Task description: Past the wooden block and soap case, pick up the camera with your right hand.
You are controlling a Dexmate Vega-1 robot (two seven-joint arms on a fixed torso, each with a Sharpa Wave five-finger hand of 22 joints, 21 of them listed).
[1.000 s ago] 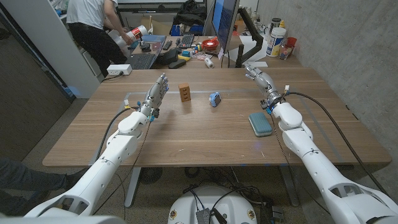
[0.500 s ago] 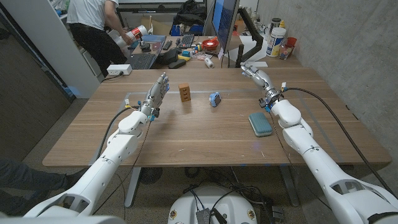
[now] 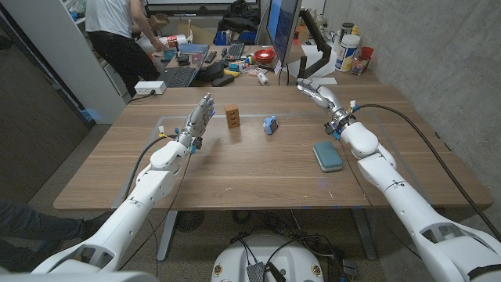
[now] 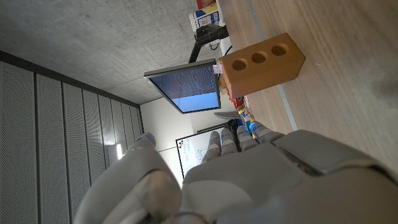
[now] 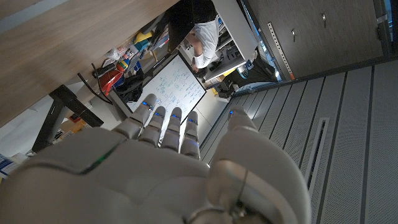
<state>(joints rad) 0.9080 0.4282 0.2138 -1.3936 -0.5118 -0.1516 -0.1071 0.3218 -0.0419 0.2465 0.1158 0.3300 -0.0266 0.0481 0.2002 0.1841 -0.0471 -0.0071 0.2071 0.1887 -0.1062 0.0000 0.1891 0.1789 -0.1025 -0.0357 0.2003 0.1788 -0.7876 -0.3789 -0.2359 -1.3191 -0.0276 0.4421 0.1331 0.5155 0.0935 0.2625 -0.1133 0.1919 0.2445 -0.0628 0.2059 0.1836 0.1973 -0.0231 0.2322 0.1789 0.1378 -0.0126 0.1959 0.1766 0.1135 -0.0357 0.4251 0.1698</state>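
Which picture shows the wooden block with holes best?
The left wrist view: the wooden block looks big there and its holes are plain. The head view shows it small, standing on the table.

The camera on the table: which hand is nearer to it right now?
Right, narrowly. The right hand is raised beyond the camera toward the robot's right; the left hand stands farther off on its left, past the wooden block.

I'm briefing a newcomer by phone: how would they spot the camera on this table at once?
Look at the wooden table, toward its far half near the middle. Just right of the brown wooden block with holes sits the camera: a little blue object, much smaller than the flat teal soap case nearer the right arm.
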